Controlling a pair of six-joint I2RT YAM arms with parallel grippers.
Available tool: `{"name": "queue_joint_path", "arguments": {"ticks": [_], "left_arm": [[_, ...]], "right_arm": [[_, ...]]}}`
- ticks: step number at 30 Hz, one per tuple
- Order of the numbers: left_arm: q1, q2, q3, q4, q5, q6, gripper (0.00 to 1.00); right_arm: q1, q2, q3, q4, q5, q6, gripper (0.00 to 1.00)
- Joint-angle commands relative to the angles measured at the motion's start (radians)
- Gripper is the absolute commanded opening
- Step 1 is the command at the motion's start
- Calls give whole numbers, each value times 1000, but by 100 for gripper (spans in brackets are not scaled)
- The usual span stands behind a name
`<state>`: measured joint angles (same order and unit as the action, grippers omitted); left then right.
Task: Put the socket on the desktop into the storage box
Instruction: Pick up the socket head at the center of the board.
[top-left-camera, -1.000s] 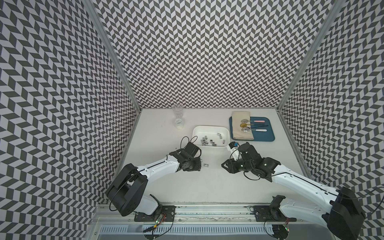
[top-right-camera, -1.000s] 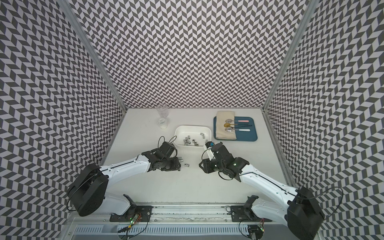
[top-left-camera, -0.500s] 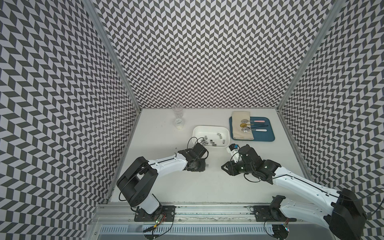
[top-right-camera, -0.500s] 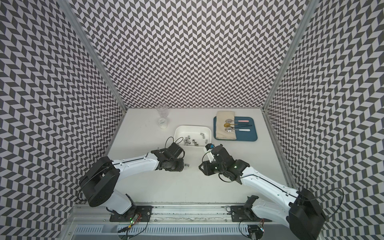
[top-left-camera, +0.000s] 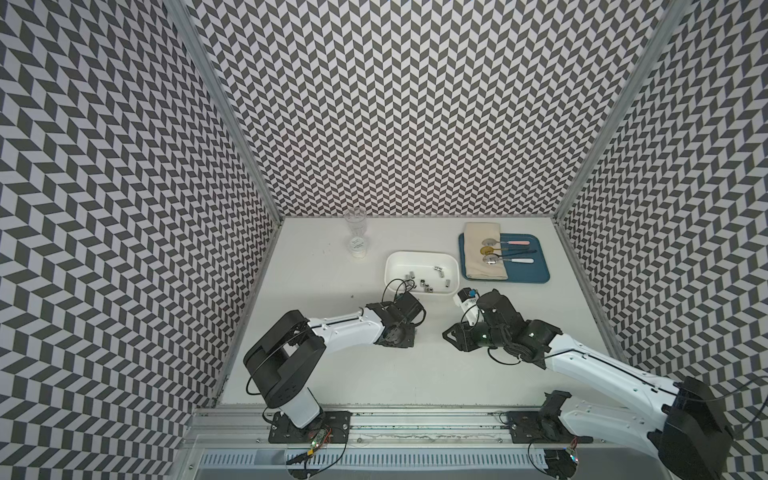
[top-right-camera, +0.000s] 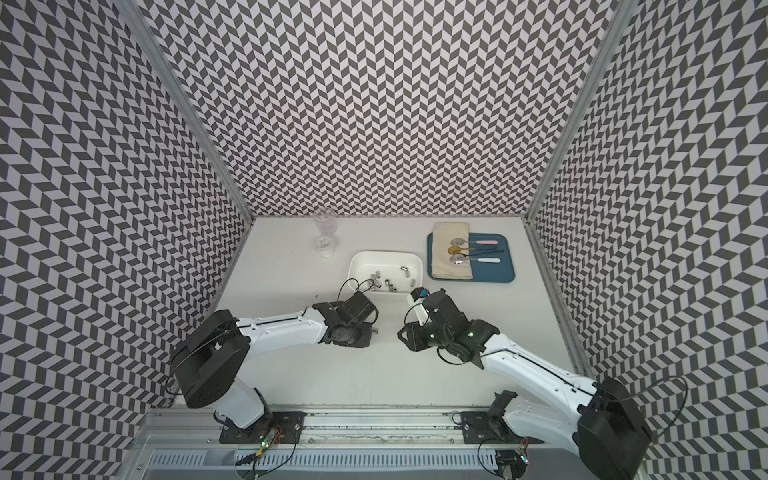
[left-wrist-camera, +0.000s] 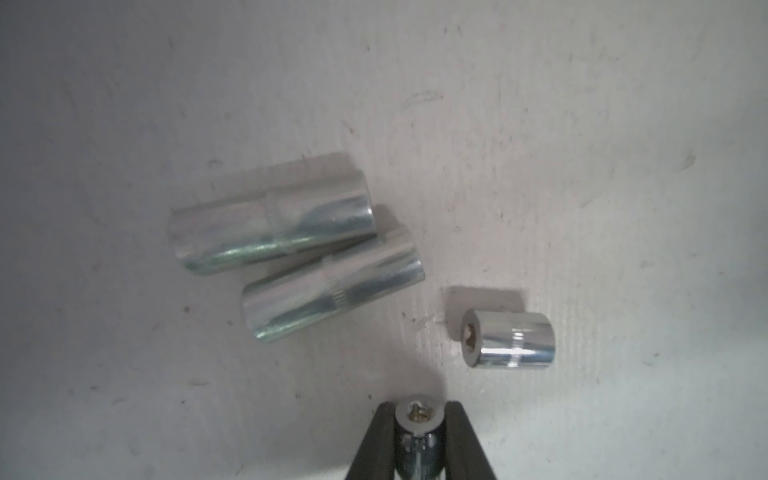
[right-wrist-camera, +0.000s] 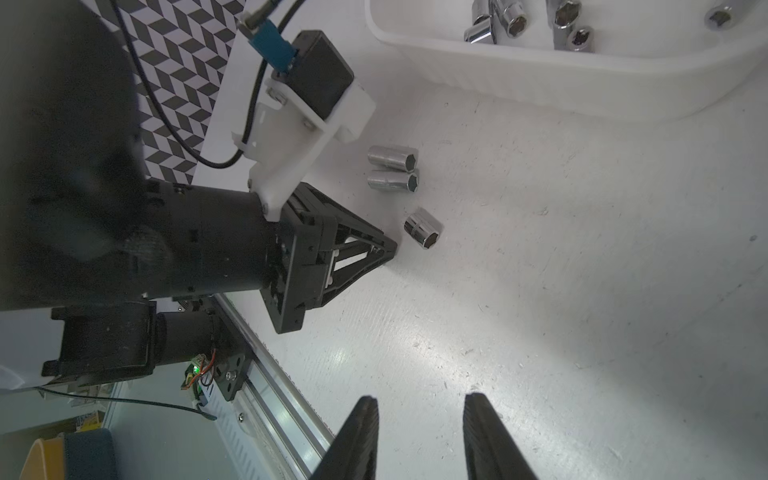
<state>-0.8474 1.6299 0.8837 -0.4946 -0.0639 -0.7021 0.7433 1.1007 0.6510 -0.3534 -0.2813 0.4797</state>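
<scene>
On the surface (top-left-camera: 374, 374): we find the left claw (right-wrist-camera: 387, 247) grasping one socket (left-wrist-camera: 419, 417).
We log the white storage box (top-left-camera: 415, 262) toward the back of the surface, several stored sockets (right-wrist-camera: 517, 25) lying inside. The right claw (right-wrist-camera: 419, 436) hangs released, fingers apart around nothing. The grasped socket is low by the surface, short of the box; three loose sockets (left-wrist-camera: 509, 340) lie just beside it.

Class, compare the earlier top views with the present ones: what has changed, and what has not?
The left hand edged sideways toward the robot's right and now pinches a small chrome cylindrical socket. The right hand stayed where it was, open and empty. The white shallow plastic storage box did not move.
</scene>
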Motion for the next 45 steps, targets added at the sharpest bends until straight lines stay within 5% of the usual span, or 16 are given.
{"name": "queue_joint_path", "arguments": {"ticks": [1, 27, 45], "left_arm": [[-7, 15, 8, -38, -26, 0, 16], [111, -100, 198, -103, 16, 92, 6], [239, 105, 501, -110, 65, 186, 6]], "right_arm": [[5, -12, -5, 46, 6, 2, 38], [-15, -51, 30, 45, -19, 32, 38], [-47, -46, 86, 64, -19, 57, 38]]}}
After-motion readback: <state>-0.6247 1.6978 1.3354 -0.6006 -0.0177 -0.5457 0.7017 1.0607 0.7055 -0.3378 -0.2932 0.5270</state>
